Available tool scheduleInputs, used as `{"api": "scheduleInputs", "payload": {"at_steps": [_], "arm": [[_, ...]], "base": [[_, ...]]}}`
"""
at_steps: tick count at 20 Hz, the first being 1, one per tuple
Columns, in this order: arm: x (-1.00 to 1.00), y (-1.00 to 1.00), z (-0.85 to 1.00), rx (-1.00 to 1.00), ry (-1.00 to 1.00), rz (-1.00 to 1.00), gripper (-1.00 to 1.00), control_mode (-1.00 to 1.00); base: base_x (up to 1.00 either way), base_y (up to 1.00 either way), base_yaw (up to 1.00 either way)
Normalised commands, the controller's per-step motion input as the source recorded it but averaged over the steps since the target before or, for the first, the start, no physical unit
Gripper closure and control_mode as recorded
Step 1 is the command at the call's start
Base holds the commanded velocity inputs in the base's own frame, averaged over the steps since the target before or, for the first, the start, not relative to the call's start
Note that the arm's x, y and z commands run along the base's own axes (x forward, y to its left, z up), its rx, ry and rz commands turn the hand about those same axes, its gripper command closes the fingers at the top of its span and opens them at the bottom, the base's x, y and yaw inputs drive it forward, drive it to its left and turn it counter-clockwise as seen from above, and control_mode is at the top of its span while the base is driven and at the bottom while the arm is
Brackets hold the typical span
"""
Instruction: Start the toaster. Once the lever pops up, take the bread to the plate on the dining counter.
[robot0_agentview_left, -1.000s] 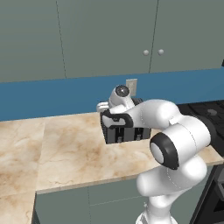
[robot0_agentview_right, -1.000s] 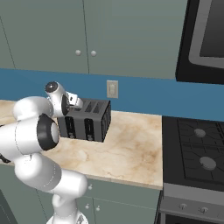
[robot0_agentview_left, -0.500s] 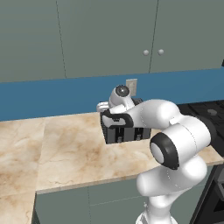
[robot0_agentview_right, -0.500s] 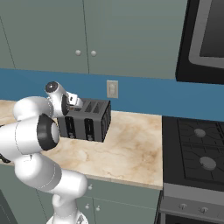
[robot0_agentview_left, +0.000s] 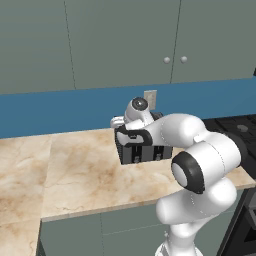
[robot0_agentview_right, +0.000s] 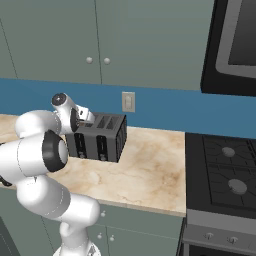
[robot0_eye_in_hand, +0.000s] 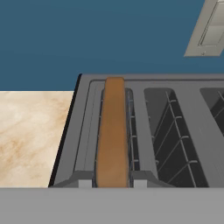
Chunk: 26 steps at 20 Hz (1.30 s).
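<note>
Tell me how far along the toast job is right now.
Early to midway. Done: the bread stands in the end slot of the toaster, its top edge showing above the slot. In hand: the gripper has its fingers apart above that end of the toaster, seemingly going for the slice; whether it actually grips it cannot be told. Left: lifting the slice out and carrying it to the plate on the dining counter.

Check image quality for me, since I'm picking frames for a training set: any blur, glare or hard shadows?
Left base view: sharp, flat even light, and the arm hides much of the toaster. Right base view: equally crisp, no glare on the stove, with soft shading under the toaster. Hand view: the bread and slot wires are sharp, with no blur or highlights.
</note>
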Motion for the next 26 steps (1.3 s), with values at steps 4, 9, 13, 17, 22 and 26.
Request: {"api": "scheduleInputs", "payload": {"at_steps": [4, 9, 13, 17, 22, 26], "arm": [[0.00, 0.00, 0.00, 0.00, 0.00, 0.00, 1.00, -1.00], [0.00, 0.00, 0.00, 0.00, 0.00, 0.00, 1.00, -1.00], [0.00, 0.00, 0.00, 0.00, 0.00, 0.00, 1.00, -1.00], [0.00, 0.00, 0.00, 0.00, 0.00, 0.00, 1.00, -1.00], [0.00, 0.00, 0.00, 0.00, 0.00, 0.00, 1.00, -1.00], [0.00, 0.00, 0.00, 0.00, 0.00, 0.00, 1.00, -1.00]], "base": [[0.00, 0.00, 0.00], [0.00, 0.00, 0.00], [0.00, 0.00, 0.00], [0.00, 0.00, 0.00], [0.00, 0.00, 0.00], [0.00, 0.00, 0.00]]}}
